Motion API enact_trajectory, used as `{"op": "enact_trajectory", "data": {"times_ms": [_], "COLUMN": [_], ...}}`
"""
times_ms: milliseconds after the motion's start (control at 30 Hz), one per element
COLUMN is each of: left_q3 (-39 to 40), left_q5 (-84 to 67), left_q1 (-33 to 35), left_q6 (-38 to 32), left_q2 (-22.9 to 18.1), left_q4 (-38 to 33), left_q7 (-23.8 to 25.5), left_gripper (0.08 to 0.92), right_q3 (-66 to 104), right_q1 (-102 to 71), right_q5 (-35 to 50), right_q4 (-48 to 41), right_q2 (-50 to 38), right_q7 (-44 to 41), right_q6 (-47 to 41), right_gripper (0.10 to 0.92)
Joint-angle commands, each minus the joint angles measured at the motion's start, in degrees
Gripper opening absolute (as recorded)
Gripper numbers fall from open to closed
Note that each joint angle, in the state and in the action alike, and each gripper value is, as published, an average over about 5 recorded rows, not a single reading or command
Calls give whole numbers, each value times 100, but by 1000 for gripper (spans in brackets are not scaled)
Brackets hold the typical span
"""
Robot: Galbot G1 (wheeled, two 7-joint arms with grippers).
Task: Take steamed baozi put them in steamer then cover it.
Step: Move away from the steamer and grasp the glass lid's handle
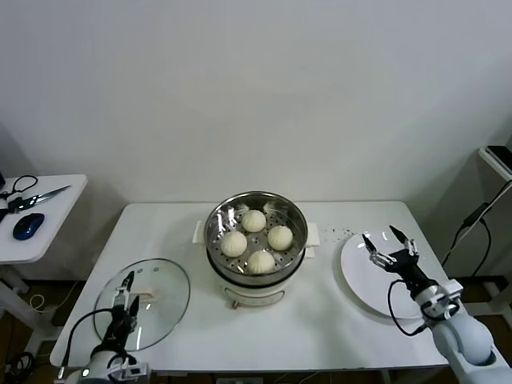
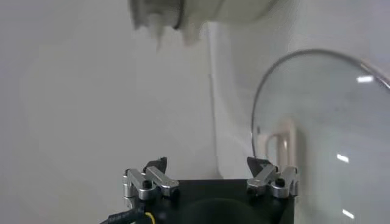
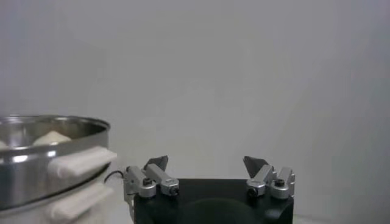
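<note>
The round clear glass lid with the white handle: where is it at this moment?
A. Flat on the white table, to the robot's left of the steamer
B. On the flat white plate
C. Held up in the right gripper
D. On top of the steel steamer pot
A: the round clear glass lid lies flat on the white table, left of the uncovered steel steamer pot, with the open left gripper over it.

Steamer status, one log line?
steamer: four baozi inside, uncovered | cover: on table, left | left end effector: open over cover | right end effector: open over plate
</note>
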Motion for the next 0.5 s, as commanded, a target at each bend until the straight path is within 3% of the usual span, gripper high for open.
{"op": "enact_trajectory", "data": {"times_ms": [33,500], "left_q3": [37,116], "left_q5": [704,371], "left_q1": [-459,-1212], "left_q6": [21,-11], "left_q2": [1,-56], "left_q4": [932,1712], "left_q7": [-189,-743], "left_gripper": [823,823], "right_q3": [586,564], "right_q1": [-639,-458], "right_q5": [-245,-396], "right_q4": [8,-163], "right_q2": [372,346], "right_q7": [2,-12], "right_q6": [-11,-8], "right_gripper": [823,823]}}
